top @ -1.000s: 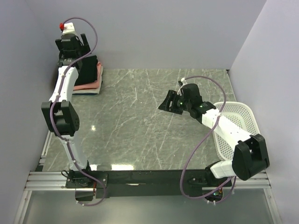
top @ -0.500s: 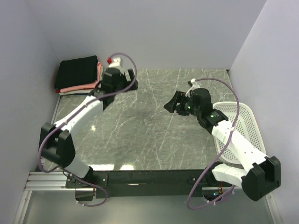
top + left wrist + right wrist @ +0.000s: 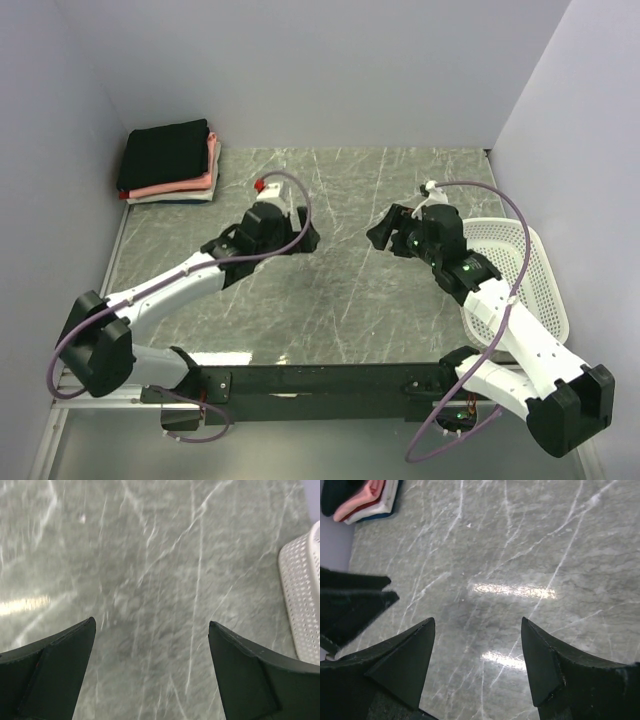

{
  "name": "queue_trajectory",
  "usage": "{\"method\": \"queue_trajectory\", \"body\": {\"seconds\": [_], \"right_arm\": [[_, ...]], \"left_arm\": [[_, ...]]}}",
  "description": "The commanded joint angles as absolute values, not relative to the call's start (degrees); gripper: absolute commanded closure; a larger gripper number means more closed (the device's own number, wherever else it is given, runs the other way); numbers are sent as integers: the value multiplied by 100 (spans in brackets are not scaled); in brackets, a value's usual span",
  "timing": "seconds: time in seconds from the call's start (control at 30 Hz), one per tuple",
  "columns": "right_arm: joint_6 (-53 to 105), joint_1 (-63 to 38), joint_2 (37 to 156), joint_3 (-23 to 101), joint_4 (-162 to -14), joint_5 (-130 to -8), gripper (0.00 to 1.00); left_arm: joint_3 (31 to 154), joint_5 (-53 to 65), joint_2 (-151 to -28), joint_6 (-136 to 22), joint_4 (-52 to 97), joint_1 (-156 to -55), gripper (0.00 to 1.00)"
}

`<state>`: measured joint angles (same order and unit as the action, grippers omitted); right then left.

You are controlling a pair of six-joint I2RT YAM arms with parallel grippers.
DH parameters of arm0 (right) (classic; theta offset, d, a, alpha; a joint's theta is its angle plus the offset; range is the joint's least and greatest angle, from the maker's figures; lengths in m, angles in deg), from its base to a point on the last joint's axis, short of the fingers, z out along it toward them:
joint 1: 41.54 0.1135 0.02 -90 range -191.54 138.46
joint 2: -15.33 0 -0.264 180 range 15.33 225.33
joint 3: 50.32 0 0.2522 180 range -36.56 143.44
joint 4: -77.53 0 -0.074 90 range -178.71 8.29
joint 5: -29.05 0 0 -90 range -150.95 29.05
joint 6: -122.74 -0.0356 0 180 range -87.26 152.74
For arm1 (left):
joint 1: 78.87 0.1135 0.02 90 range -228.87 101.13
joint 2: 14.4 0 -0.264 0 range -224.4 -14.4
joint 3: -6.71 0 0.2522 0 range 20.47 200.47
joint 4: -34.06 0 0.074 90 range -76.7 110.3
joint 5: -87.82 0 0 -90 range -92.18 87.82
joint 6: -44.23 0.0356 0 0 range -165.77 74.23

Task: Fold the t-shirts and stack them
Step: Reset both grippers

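Seen from above, a stack of folded soft cloth t-shirts (image 3: 170,165) lies at the far left corner of the grey-green marble-patterned table (image 3: 340,300), close to the back wall. A black t-shirt (image 3: 163,150) is on top, with a salmon-pink t-shirt (image 3: 192,183) and a white layer showing at the edge beneath it. The left gripper (image 3: 306,238) hangs over the middle of the table, well apart from the stack, and the right gripper (image 3: 383,228) faces it from the right, with bare table between the two. A white plastic mesh basket (image 3: 525,262) stands at the right edge, partly under the right arm. In the left wrist view, the two dark fingers (image 3: 55,665) are spread wide with only table surface between them, so this claw is agape and holds nothing; the basket's wall shows at the right edge. In the right wrist view, its own dark fingers (image 3: 400,665) are likewise parted and grip nothing. The left claw's black tips show at the left side, and the shirt stack sits in the upper left corner, its pink and white folded edges over a thin blue one.
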<state>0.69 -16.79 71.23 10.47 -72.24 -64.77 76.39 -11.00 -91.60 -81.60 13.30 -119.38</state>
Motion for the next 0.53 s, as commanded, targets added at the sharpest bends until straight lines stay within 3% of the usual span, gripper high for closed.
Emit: {"method": "queue_trajectory", "body": {"seconds": [0.0,0.5], "right_arm": [[154,-1693,6992,906,-7359,-6139,24],[154,-1684,7282,862,-7587,-6157,24]], "left_arm": [[7146,-991,-8700,-8602,1705,-11982,1],[6670,-1228,-8154,-8462,1986,-11982,1]]}}
